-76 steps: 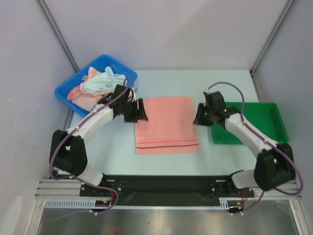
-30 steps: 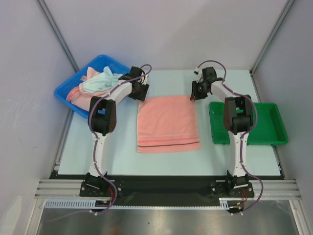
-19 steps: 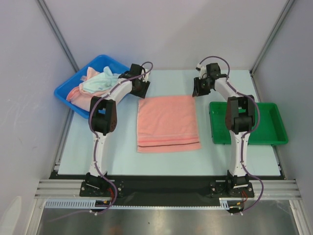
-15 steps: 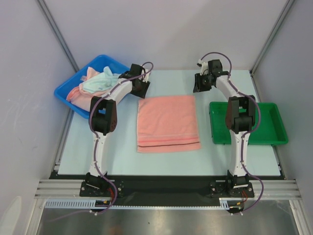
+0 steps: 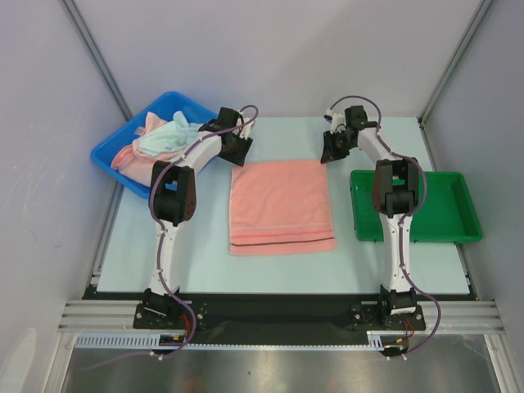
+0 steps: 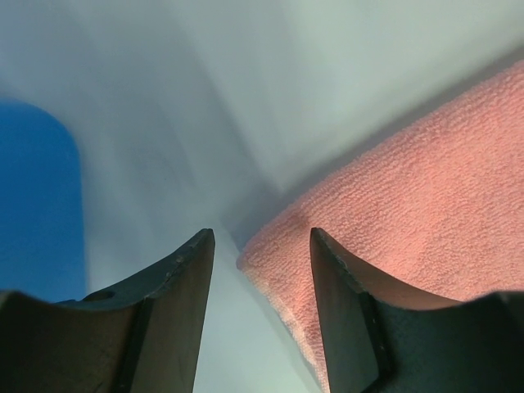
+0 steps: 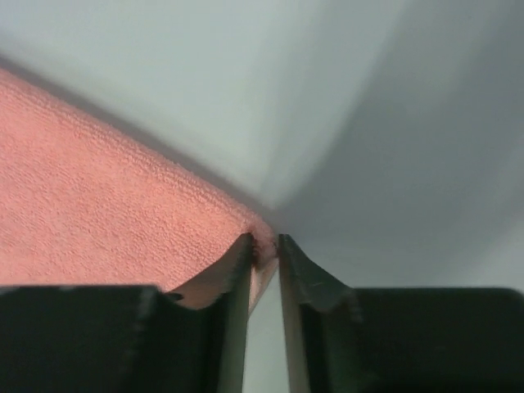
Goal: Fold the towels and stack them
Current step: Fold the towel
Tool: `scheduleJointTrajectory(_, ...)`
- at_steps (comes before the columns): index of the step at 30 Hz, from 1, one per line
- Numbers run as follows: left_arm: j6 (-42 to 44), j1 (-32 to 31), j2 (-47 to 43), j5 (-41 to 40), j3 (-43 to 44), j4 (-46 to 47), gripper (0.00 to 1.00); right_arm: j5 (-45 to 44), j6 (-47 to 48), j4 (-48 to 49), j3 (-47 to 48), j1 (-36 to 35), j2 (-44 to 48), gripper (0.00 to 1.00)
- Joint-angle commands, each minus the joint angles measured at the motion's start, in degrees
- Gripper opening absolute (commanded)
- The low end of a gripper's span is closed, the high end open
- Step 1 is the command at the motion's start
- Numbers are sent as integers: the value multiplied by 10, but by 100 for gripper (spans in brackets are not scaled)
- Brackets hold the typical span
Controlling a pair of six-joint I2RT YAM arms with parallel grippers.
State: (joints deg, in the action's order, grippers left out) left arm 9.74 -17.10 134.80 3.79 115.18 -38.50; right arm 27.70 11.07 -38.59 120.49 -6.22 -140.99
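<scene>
- Blue bin at the bench's far left corner holds a loose heap of towels, salmon-pink cloths with a pale mint one on top.
- Just right of the bin, the left gripper reaches to the far left corner of a salmon-pink towel. In the left wrist view its two fingers stand spread, and the towel's corner lies on the bench in the gap between them. The corner sits closer to the left-hand finger, and neither finger visibly presses the cloth.
- The salmon-pink towel lies flat and unfolded in the middle of the bench, between the two arms. A dark stripe runs across it near its near edge.
- At the towel's far right corner, the right gripper has its tips down at the cloth. The right wrist view shows its fingers drawn almost together, pinching the very tip of that corner. The rest of the towel spreads away to the left.
- Green tray sits at the bench's right edge, just beside the towel's right side and apart from the right gripper.
</scene>
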Motion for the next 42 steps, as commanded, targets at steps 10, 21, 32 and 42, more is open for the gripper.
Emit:
scheduleJointTrajectory(10,19,-14,-15,11,65,11,59,-29,42,-25,0,28,19,4)
scheduleJointTrajectory(21,70,-14,27,61,92,-25,59,-24,44,-14,2,30,7,4)
scheduleJointTrajectory(32,102,-14,72,38,110,-37,47,-26,48,-8,-15,34,16,4)
scheduleJointTrajectory(42,88,-14,76,11,123,-4,0,-34,55,4,-22,35,17,2)
